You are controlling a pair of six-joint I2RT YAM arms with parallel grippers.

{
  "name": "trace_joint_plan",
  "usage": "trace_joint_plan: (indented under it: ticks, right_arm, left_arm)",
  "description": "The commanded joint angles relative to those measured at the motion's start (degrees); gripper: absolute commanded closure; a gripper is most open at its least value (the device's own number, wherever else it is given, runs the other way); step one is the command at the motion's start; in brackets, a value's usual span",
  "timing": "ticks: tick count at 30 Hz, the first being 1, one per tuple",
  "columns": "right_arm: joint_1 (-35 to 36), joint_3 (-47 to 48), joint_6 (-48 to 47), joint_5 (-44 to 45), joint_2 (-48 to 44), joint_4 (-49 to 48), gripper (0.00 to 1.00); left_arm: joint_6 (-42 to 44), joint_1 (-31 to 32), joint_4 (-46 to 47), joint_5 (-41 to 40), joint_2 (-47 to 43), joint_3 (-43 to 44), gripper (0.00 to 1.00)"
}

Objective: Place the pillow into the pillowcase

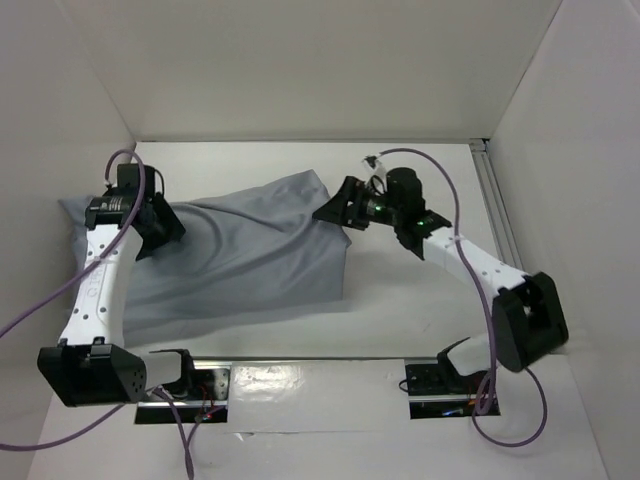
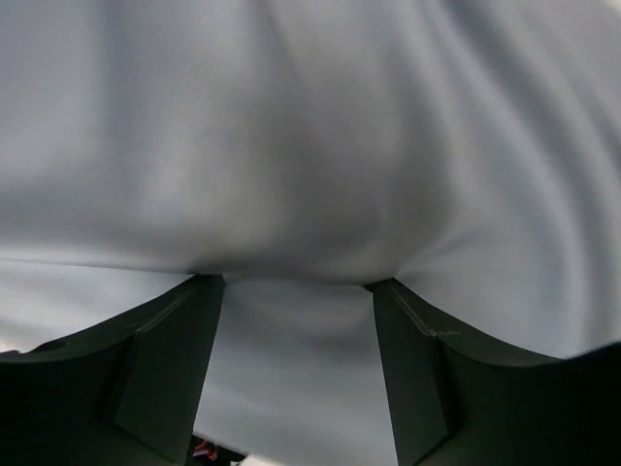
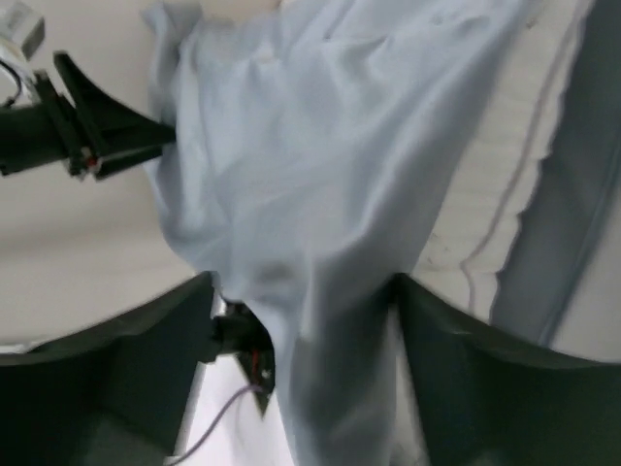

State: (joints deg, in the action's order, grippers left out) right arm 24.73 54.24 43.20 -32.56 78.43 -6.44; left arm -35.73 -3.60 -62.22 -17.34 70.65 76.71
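Note:
The grey pillowcase (image 1: 250,250) lies wrinkled across the table from the left wall to the middle. The pillow is hidden in the top view. In the right wrist view a pale surface with a seam line (image 3: 505,194) shows beside the cloth; I cannot tell if it is the pillow. My left gripper (image 1: 165,228) is over the pillowcase's left part, jaws apart, tips pressed into the cloth (image 2: 310,146). My right gripper (image 1: 335,210) is at the pillowcase's far right corner, jaws apart, with a bunch of grey cloth (image 3: 320,146) hanging between them.
White walls close in the table at the back, left and right. A metal rail (image 1: 495,200) runs along the right wall. The arms' base plates (image 1: 300,375) sit at the near edge. Purple cables loop off both arms. The left gripper (image 3: 97,136) shows in the right wrist view.

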Motion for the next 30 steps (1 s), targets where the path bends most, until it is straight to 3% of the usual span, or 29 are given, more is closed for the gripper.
trace_joint_plan:
  ticks: [1,2,3,7,8,9,12,15,22,23,24,25,26,27,30]
  right_arm:
    - [3.8,7.7,-3.5,-2.3,7.2,1.1,0.27]
    - [4.4,8.5,-3.5,-2.2,8.3,1.1,0.45]
    - [4.4,9.0,-3.5,1.5,8.8,2.6,0.97]
    - [2.3,7.6,-2.9,15.4,1.6,5.8,1.00]
    - [0.4,6.2,-2.4,17.9,-0.5,6.9,1.00]
    - [-0.7,5.5,-2.4,22.2,-4.3,7.9,1.00]
    - [-5.7,4.9,-4.9,25.8,-8.7,13.3,1.00]
    - [-10.4,6.7,-8.7,27.8,-11.1,18.5,1.00]
    - [-18.3,8.4,-14.2,32.9,-7.1,24.8,1.00]
    - [-19.3,9.6,-14.9,32.9,-7.1,26.7,0.58]
    - [-19.8,13.1,-15.4,34.5,-6.5,31.6,0.27]
    - [-19.8,14.9,-15.4,36.5,-6.5,33.9,0.14]
    - [-19.2,16.6,-15.4,40.4,-7.7,35.8,0.06]
    - [-18.2,19.1,-15.9,41.9,-8.7,37.6,0.00]
    - [-16.8,22.3,-17.0,43.7,-12.4,38.2,0.01]
  left_arm:
    - [2.9,-4.7,7.7,8.5,-0.5,-5.4,0.25]
    - [3.5,-5.5,8.6,9.9,-0.5,-6.6,0.25]
    - [3.5,-5.5,9.3,10.7,-0.5,-7.8,0.27]
    - [5.6,-4.8,11.7,15.4,2.4,-8.3,0.28]
    - [7.0,-4.0,11.7,17.4,4.2,-7.4,0.37]
    - [7.0,-1.2,11.7,18.0,5.1,-6.6,0.39]
    - [6.5,4.2,10.9,17.5,7.3,-2.9,0.39]
    - [3.7,11.8,10.4,17.5,10.0,1.1,0.32]
    - [2.0,19.3,9.4,15.9,22.5,14.2,0.30]
    - [2.0,20.2,8.2,15.9,23.4,16.3,0.28]
    - [2.0,20.2,6.3,14.4,23.4,19.2,0.26]
    - [2.6,20.8,5.8,13.7,23.4,20.2,0.24]
    - [2.6,20.8,5.8,12.8,22.3,20.2,0.24]
    - [3.5,20.0,5.8,11.6,20.2,20.2,0.31]
    - [4.9,16.2,5.8,8.8,17.0,19.7,0.35]
